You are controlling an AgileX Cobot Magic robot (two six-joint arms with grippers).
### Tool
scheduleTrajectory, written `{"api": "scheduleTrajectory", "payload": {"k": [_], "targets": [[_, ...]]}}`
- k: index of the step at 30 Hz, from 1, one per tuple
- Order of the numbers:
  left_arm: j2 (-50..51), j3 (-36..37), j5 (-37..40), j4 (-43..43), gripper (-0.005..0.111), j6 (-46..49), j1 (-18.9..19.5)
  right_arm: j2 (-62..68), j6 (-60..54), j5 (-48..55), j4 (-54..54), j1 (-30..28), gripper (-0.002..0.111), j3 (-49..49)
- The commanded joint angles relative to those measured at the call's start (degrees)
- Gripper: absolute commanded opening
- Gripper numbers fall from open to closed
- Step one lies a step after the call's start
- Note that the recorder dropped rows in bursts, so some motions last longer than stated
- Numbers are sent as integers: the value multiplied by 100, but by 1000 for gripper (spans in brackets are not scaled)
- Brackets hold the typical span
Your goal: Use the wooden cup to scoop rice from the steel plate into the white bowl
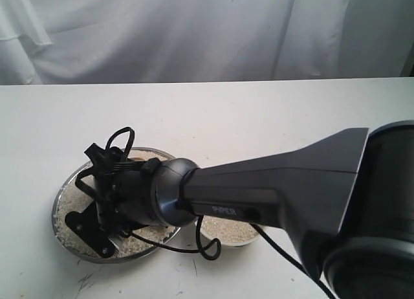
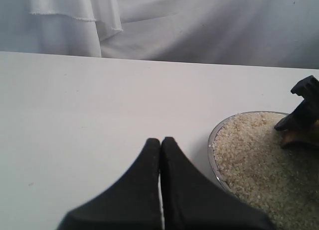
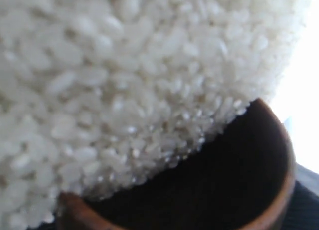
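The steel plate [image 1: 58, 202] lies at the front left of the table, spread with rice [image 1: 68, 215]. My right gripper [image 1: 100, 192] reaches across from the right and is down over the plate, shut on the wooden cup [image 3: 281, 190]. The cup's dark mouth is tipped against the rice [image 3: 124, 65], whose grains lie over part of its rim. From the left wrist view, the cup [image 2: 295, 138] shows brown under a black finger [image 2: 305, 103] on the rice [image 2: 249, 155]. My left gripper [image 2: 160, 140] is shut and empty well above the table. The white bowl [image 1: 239, 243], holding rice, sits mostly hidden under the right arm.
The right arm's dark body [image 1: 284, 182] crosses the front right of the table, and its black cable [image 1: 207, 250] hangs over the bowl's edge. A white cloth backdrop [image 1: 194, 33] hangs behind the white table [image 1: 259, 111].
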Motion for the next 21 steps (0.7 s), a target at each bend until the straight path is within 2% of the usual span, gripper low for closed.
{"api": "scheduleTrajectory", "payload": {"k": [1, 12, 21], "targets": [[-24, 28, -40, -9, 0, 0, 11, 21, 111, -420, 449, -113, 0, -19], [-24, 28, -40, -9, 0, 0, 11, -61, 173, -870, 1298, -543, 0, -19], [-24, 28, -40, -9, 0, 0, 11, -102, 157, -1270, 1958, -604, 0, -19]]}}
